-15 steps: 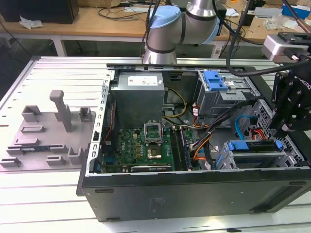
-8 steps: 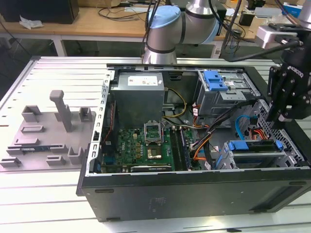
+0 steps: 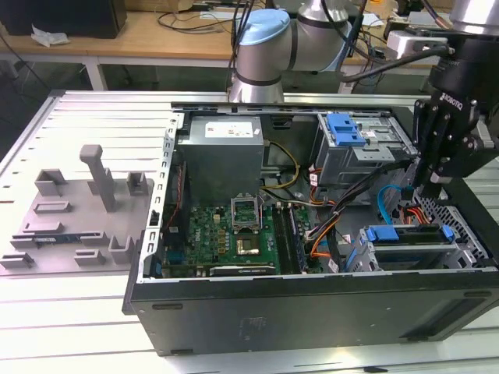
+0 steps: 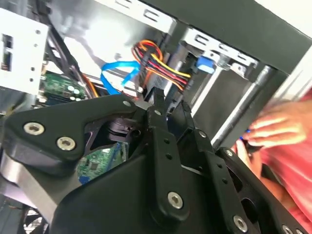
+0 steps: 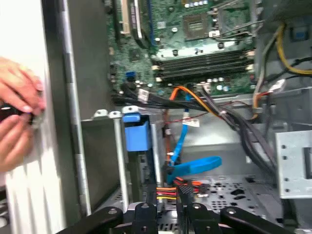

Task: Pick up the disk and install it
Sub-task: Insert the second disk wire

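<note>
On the exterior view's left, a grey fixture tray (image 3: 74, 206) lies beside the open computer case (image 3: 312, 312). Inside, going right, come the power supply (image 3: 221, 152) and the motherboard (image 3: 226, 234). The disk (image 3: 409, 251) sits in the bay at the case's near right corner, blue frame uppermost, and the gripper (image 3: 426, 184) hangs just above it, fingers part open with nothing seen between them. The disk is likely rigid, fairly heavy and shock-sensitive, so it is best gripped across its framed edges. Cables hide its connector end, and the bay hides its lower faces. In both wrist views a person's hands hold a small dark object outside the case.
</note>
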`<state>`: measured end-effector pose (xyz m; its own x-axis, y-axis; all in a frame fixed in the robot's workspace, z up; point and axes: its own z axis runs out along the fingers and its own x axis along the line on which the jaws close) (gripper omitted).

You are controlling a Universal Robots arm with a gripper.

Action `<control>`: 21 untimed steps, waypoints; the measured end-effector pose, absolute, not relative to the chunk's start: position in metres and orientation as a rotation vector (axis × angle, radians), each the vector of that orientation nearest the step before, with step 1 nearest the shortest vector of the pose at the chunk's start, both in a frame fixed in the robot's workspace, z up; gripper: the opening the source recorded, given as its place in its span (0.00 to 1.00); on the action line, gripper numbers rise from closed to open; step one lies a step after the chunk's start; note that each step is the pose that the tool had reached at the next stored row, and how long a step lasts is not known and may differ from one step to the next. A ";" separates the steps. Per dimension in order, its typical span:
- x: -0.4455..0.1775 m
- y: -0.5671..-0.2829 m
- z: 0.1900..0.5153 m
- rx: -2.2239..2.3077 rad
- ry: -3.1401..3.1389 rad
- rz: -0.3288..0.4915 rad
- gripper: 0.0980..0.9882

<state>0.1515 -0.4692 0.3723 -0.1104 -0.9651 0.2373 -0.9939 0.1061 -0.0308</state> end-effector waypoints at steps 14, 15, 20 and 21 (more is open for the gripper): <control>0.147 -0.456 0.372 1.943 -2.152 0.295 0.23; 0.147 -0.456 0.372 1.948 -2.147 0.294 0.23; 0.147 -0.455 0.370 2.032 -2.071 0.301 0.23; 0.146 -0.455 0.369 2.033 -2.070 0.301 0.23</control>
<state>0.1457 -0.4552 0.3689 -0.0159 -0.9538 0.3002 -0.9997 0.0200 0.0106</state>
